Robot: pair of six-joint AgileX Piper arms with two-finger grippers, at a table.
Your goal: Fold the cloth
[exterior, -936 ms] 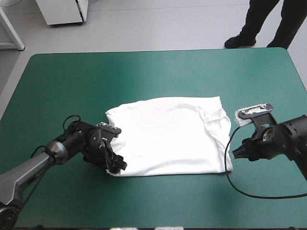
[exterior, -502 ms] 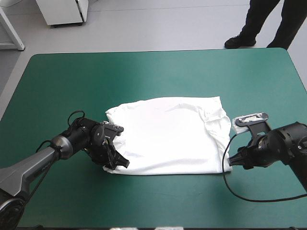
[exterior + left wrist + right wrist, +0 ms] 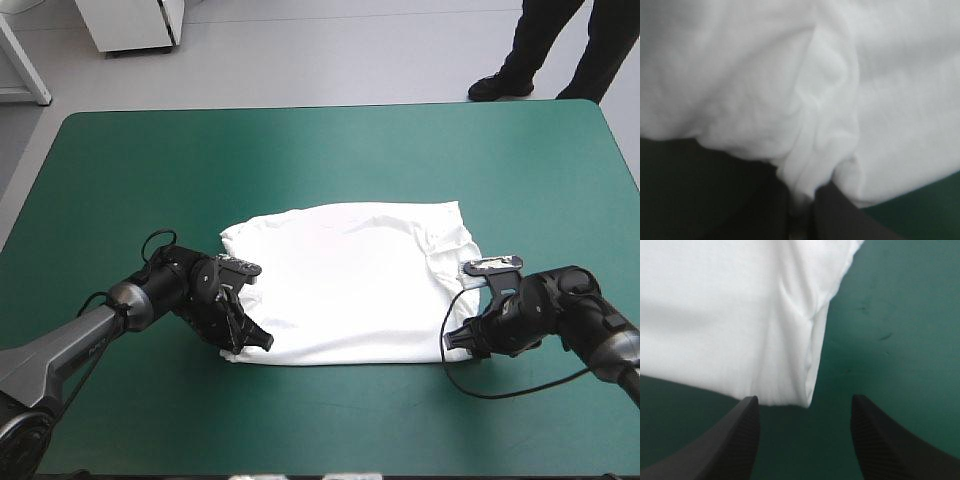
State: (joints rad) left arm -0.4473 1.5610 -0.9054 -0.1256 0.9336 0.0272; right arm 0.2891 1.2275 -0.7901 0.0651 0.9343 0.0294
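Lying flat at the centre of the frame, the white T-shirt (image 3: 350, 285) rests on the teal-green cover (image 3: 300, 150). The left gripper (image 3: 252, 342), at the shirt's lower left, pinches that near corner, its black fingers (image 3: 840, 215) all but closed on a bunched fold. The right gripper (image 3: 457, 339), at the lower-right corner, has its fingers spread, with the corner just ahead between them, unclamped.

There is one white T-shirt (image 3: 345, 285) on one table (image 3: 300, 150). Two pincers are in view: the left pincer (image 3: 250, 344) and the right pincer (image 3: 457, 340).
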